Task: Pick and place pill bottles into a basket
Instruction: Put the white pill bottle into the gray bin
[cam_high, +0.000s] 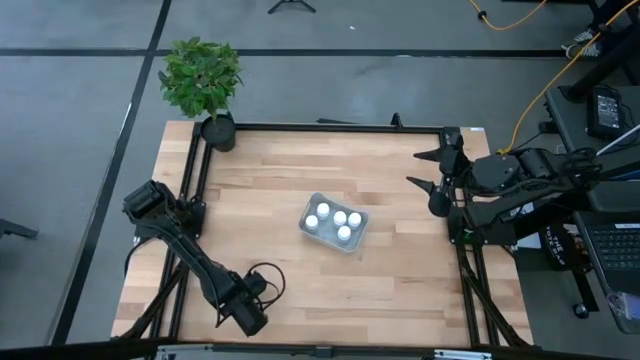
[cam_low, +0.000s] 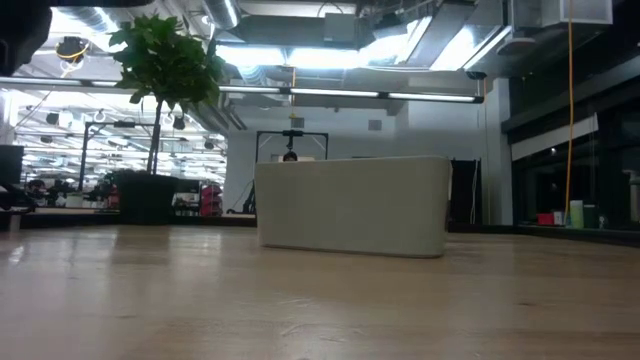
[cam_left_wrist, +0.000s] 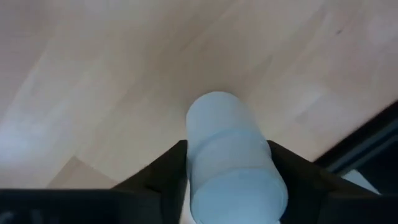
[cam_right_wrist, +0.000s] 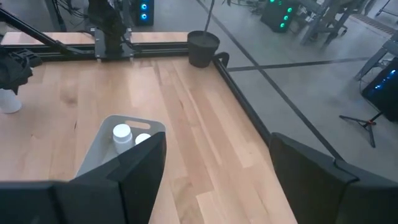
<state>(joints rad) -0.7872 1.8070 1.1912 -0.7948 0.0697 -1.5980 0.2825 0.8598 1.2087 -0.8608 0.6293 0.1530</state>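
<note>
The pale grey-blue basket (cam_high: 358, 237) lies at the table's middle and holds several white pill bottles (cam_high: 340, 218). It also shows in the low view (cam_low: 350, 205) and the right wrist view (cam_right_wrist: 99, 146). My left gripper (cam_high: 256, 303) is near the table's front left, pointing down, shut on one white pill bottle (cam_left_wrist: 230, 155). The arm hides that bottle in the high view. My right gripper (cam_high: 422, 168) is open and empty at the table's right side, its fingers pointing toward the basket. My left gripper pinches the bottle's round side (cam_left_wrist: 196, 163) between its two fingers (cam_left_wrist: 166, 168), coming from above and pointing down. The bottle stands upright along the fingers, and its lower end (cam_left_wrist: 214, 106) reaches past the fingertips. Whether that end rests on the table, I cannot tell.
A black plant pot (cam_high: 219, 131) with a green plant stands at the table's far left corner. A black frame rail (cam_high: 330, 127) runs around the table. Bare wood lies between the left gripper and the basket.
</note>
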